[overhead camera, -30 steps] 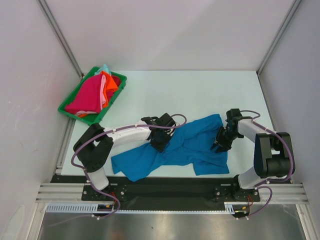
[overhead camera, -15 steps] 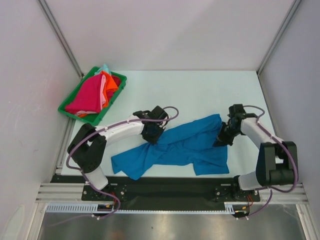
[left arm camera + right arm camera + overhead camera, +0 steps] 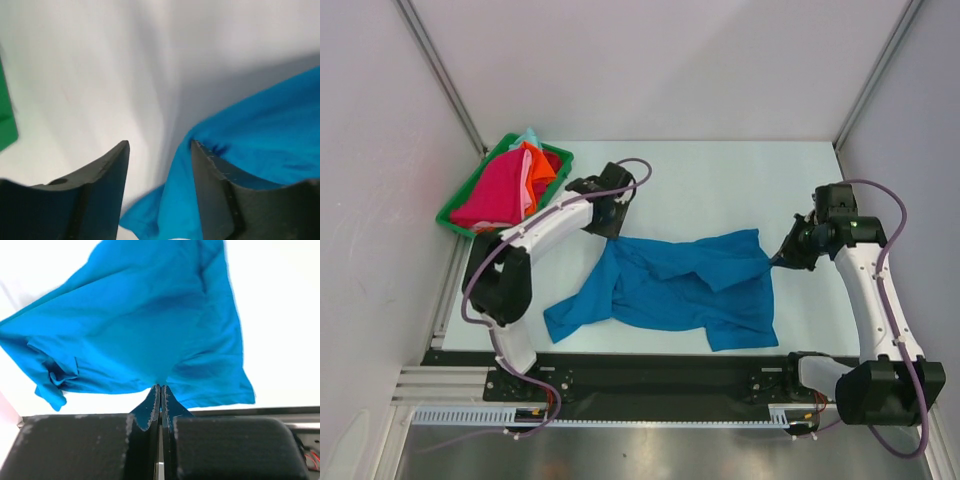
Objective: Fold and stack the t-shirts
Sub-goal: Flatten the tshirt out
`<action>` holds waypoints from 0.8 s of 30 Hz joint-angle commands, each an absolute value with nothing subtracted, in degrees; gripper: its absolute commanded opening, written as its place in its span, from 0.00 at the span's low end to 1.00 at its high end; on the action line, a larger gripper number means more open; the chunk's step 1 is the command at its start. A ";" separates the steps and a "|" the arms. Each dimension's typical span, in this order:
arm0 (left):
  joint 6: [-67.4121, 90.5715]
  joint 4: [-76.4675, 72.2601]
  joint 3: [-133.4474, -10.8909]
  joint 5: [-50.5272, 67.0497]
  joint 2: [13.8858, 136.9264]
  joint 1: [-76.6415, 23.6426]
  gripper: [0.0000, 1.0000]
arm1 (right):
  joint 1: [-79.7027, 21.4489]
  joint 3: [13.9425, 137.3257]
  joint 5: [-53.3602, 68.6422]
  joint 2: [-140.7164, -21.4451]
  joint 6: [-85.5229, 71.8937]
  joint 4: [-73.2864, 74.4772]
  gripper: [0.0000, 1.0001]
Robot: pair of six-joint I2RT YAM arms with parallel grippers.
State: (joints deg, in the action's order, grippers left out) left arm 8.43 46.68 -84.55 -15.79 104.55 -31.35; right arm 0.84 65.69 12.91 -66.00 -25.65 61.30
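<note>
1. Blue shirt lies crumpled on the table.
2. Right gripper pinches its right edge.
3. Left gripper is at its far-left corner.
4. Tray holds magenta shirt and orange shirt.

— Where does the top camera sit?
— High up behind the arm bases, looking down from afar on the whole surface.
— And the wrist cameras?
— Each looks out close between its own jaws. The right one looks down across the blue t-shirt. The left, blurred, seems to skim its edge. All three views share that shirt.
</note>
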 commanded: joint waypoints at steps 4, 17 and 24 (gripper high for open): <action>13.00 49.14 -73.94 -11.11 87.58 -31.90 0.61 | 1.67 67.15 14.24 -66.62 -23.91 62.67 0.00; 22.93 40.52 -54.76 -3.84 81.45 -45.44 0.69 | 1.14 64.95 19.25 -66.53 -22.59 59.77 0.00; 20.31 39.11 -58.09 -8.34 87.35 -45.44 0.57 | 0.18 64.60 19.60 -65.48 -22.15 60.64 0.00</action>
